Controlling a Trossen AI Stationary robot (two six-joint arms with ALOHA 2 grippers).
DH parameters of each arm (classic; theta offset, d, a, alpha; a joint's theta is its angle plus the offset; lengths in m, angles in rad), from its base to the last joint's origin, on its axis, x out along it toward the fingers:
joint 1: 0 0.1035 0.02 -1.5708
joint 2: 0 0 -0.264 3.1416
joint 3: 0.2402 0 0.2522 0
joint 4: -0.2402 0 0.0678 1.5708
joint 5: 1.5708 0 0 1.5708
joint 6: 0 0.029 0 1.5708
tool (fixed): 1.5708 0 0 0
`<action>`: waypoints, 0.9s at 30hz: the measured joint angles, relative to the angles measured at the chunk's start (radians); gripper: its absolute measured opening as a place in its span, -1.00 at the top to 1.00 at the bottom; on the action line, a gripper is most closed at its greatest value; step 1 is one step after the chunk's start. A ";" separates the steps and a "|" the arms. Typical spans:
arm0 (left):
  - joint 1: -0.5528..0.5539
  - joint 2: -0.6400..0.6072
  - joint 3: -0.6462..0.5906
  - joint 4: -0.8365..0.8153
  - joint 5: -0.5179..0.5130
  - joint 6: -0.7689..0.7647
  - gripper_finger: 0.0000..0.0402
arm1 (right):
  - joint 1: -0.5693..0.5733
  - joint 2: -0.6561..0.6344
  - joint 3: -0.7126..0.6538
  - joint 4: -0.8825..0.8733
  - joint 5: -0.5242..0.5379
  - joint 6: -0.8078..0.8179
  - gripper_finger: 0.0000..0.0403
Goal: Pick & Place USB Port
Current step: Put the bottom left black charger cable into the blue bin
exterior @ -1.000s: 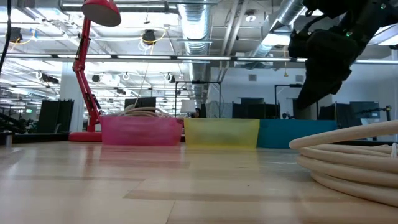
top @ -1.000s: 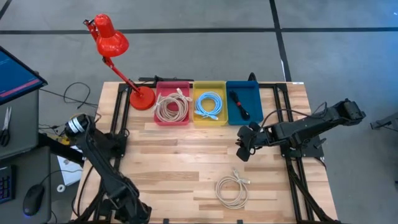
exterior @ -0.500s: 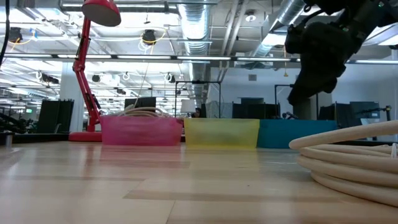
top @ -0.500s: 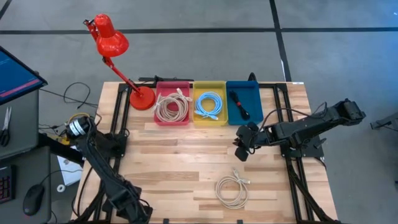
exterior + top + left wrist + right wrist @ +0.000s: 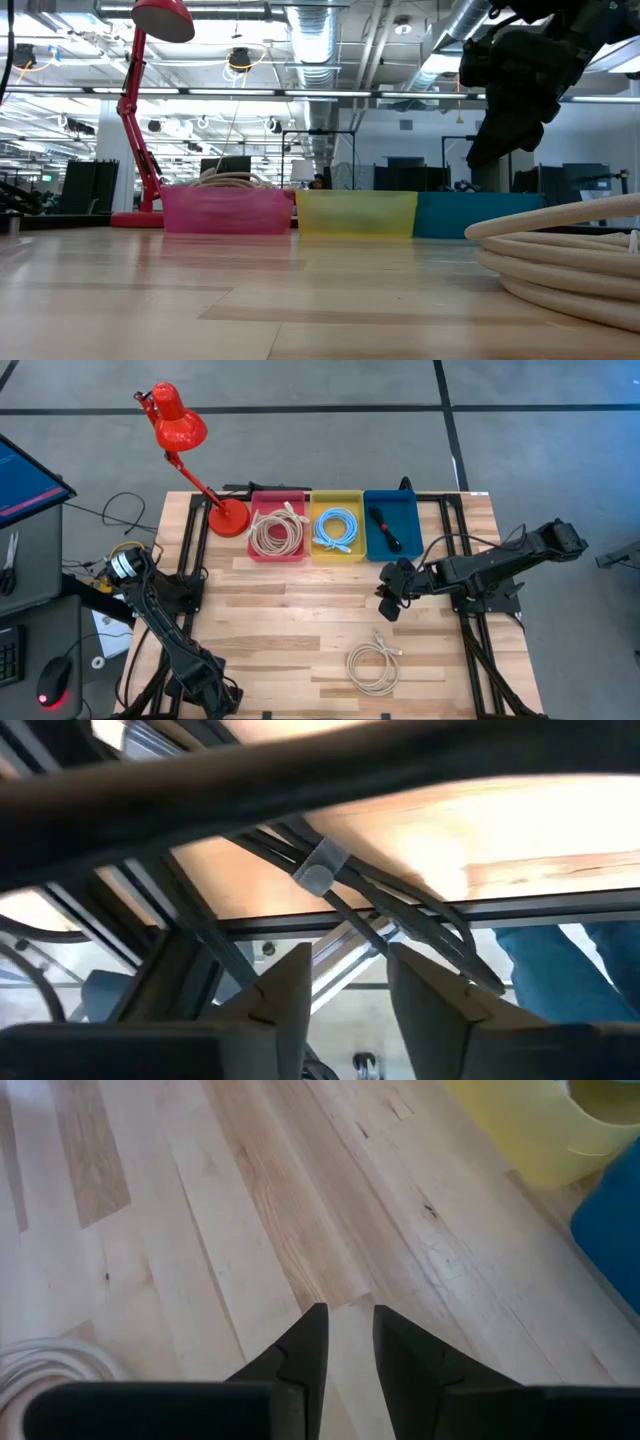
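Low view: white cable cropped

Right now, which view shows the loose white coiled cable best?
The high view: the whole white coiled cable lies bare on the wooden table. The low view shows its side; the right wrist view, only an edge.

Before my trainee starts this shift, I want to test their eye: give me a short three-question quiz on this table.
1. True or false: the blue bin holds a black item.
2. Which bin holds the blue cable? A) pink B) yellow C) blue
3. Fill in: the loose white cable lies on the table, nearest the ____ gripper.

Key: 1 true. 2 B, the yellow bin. 3 right: the right gripper hovers above the table with nothing in it; the left gripper is above the table's front left edge.
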 joint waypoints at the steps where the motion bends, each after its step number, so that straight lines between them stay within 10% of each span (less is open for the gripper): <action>1: 0.000 0.000 -0.005 0.011 0.001 -0.004 0.31 | 0.000 0.000 0.000 0.000 0.000 0.000 0.62; 27: -0.028 0.095 -0.132 0.248 0.015 -0.046 0.25 | -0.001 0.000 0.000 -0.001 0.000 -0.001 0.62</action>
